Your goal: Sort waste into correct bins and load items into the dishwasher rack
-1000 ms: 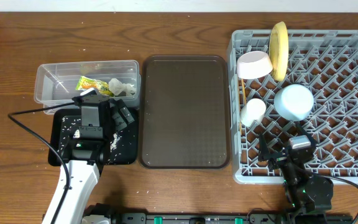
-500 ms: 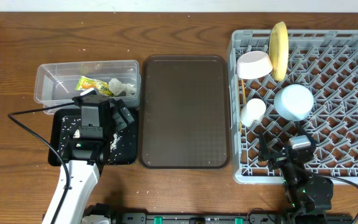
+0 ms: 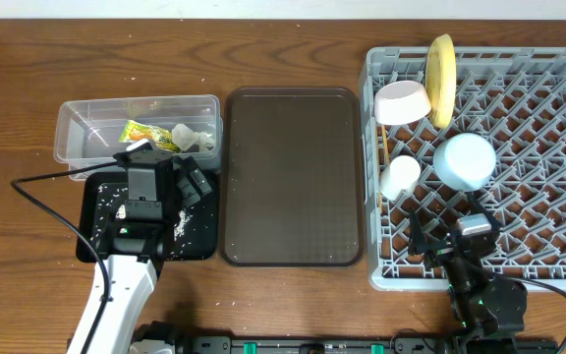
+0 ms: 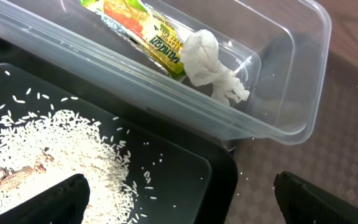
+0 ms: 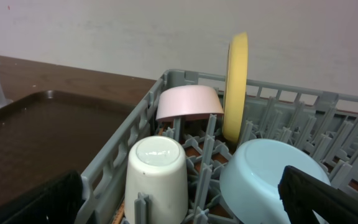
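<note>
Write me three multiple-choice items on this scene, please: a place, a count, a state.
1. Where does the crumpled tissue lie? A clear tub; B black tray; C brown tray.
2. How many bowls sit in the rack? A one; B two; C four.
3. How does the white cup stand? A mouth up; B mouth down; C on its side.
Key: 1 A, beside the wrapper. 2 B, a pale pink bowl and a light blue bowl. 3 B, its base faces up.

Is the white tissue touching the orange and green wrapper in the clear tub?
Touching. The left wrist view shows the crumpled tissue lying right against the end of the wrapper, with no gap between them, inside the clear tub.
</note>
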